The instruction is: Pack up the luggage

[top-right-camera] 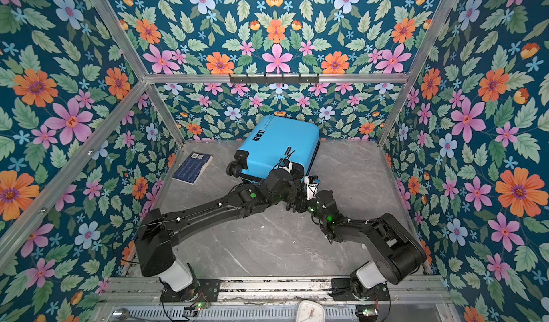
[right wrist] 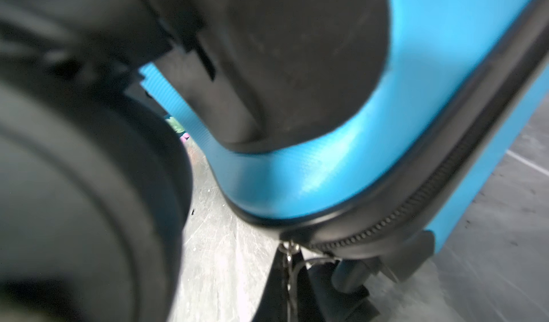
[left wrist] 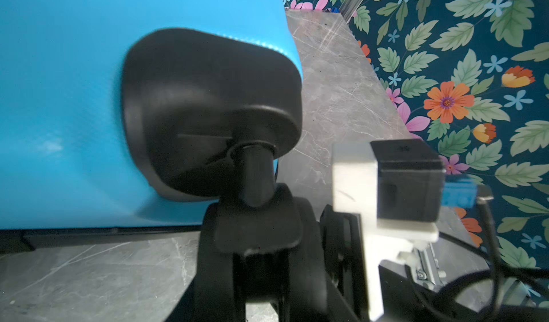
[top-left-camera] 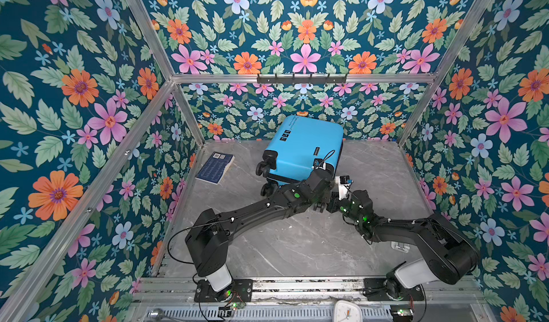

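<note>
Looking first at the luggage (top-left-camera: 303, 145), we see it lying closed at the back edge of the desk (top-left-camera: 297, 246); the right gripper (right wrist: 292, 264) is clamped on its zipper pull (right wrist: 287, 247) at the near right corner, beside a wheel (left wrist: 258, 228); the left gripper (left wrist: 258, 276) crowds that wheel, and we cannot tell whether it grips; a dark-blue book lies by the left edge.

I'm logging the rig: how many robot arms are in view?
2: left arm from the front-left, right arm from the front-right, both reaching the luggage. None seem hidden.
</note>
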